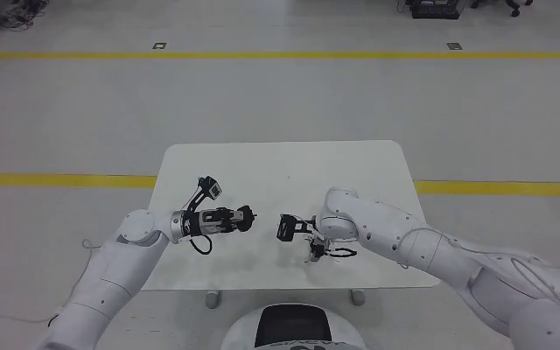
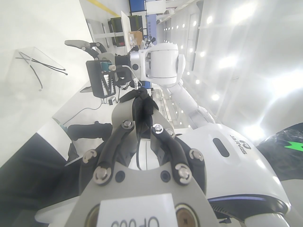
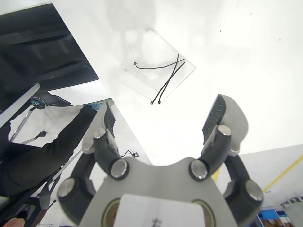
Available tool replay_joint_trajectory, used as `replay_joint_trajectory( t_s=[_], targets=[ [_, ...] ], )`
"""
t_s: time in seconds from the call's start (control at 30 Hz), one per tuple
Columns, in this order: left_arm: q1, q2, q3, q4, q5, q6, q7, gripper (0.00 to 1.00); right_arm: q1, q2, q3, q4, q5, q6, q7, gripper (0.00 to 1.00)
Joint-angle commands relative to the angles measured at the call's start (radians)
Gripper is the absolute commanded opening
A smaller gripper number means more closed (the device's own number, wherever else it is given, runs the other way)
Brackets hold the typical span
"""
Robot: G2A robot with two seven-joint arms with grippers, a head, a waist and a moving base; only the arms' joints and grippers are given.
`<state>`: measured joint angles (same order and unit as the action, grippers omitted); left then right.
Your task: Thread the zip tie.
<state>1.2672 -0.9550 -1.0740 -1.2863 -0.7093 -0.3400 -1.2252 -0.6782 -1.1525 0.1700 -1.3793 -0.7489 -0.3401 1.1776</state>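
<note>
Three black zip ties lie crossed on a clear flat tray on the white table. My right gripper hangs open just above the table, close to the ties' heads, with nothing between its fingers. In the top view the right gripper is near the table's front edge, right of centre. My left gripper is shut, and a thin black zip tie strand runs back from its fingers toward the palm. The left gripper is held above the table, pointing at the right arm. The same ties lie beyond it.
The table's front edge runs close behind the right gripper. The right arm's wrist camera block sits between the two grippers. Bare tabletop stretches toward the far side.
</note>
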Motion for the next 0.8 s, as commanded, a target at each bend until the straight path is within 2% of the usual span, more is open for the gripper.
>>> replay_joint_trajectory(
  t_s=[0.0,0.03,0.13,0.17,0.2,0.5,0.77],
  targets=[
    [0.000,0.000,0.000,0.000,0.000,0.000,0.000,0.00,-0.008,-0.007,0.000,0.004,-0.016,0.000,-0.008,1.00],
    [0.000,0.000,0.000,0.000,0.000,0.000,0.000,0.00,-0.012,-0.010,0.000,0.006,-0.025,0.000,-0.011,1.00],
    [0.000,0.000,0.000,0.000,0.000,0.000,0.000,0.00,-0.024,-0.021,0.000,0.018,-0.049,0.000,-0.023,0.82],
    [0.000,0.000,0.000,0.000,0.000,0.000,0.000,0.00,-0.027,-0.024,0.000,0.023,-0.054,0.000,-0.027,0.69],
    [0.000,0.000,0.000,0.000,0.000,0.000,0.000,0.00,-0.030,-0.027,0.000,0.030,-0.057,0.000,-0.032,0.51],
    [0.000,0.000,0.000,0.000,0.000,0.000,0.000,0.00,-0.045,-0.053,0.000,0.092,-0.063,0.000,-0.071,0.40],
    [0.000,0.000,0.000,0.000,0.000,0.000,0.000,0.00,-0.061,-0.078,0.000,0.126,-0.076,0.000,-0.079,0.40]
  ],
)
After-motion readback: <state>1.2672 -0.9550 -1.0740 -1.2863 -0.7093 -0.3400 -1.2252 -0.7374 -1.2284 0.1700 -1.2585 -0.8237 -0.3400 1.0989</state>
